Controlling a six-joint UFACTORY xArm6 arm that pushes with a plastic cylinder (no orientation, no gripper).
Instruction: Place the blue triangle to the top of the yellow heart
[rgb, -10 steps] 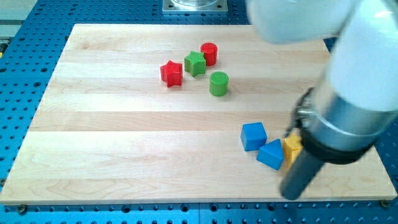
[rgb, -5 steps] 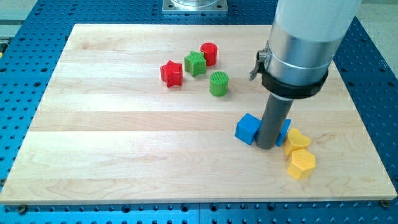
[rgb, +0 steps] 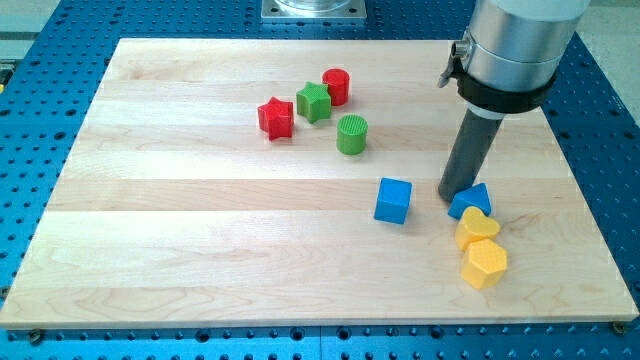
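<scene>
Eight blocks on the worktop (rgb: 200, 230). No pincer on this rig, so no wide/narrow/holding state to report, just a rod.

My tip (rgb: 452, 194) sits at the upper-left edge of the blue triangle (rgb: 471, 201), touching or just beside it; contact can't be confirmed.

Blue triangle is directly above the yellow heart (rgb: 477, 229) in the view, apparently touching its top edge. Yellow hexagon (rgb: 485, 263) just below the heart. Blue cube (rgb: 394, 200) off to the view's left, apart from the triangle.

Red star (rgb: 275, 118), green star (rgb: 313, 102), red cylinder (rgb: 336, 87) and green cylinder (rgb: 351, 134) are clustered well away near the view's top.

Judgement: placement looks essentially done. Next move, if any: a slight nudge to centre the triangle, or back the tip off up-left without dragging it or bumping the heart.
</scene>
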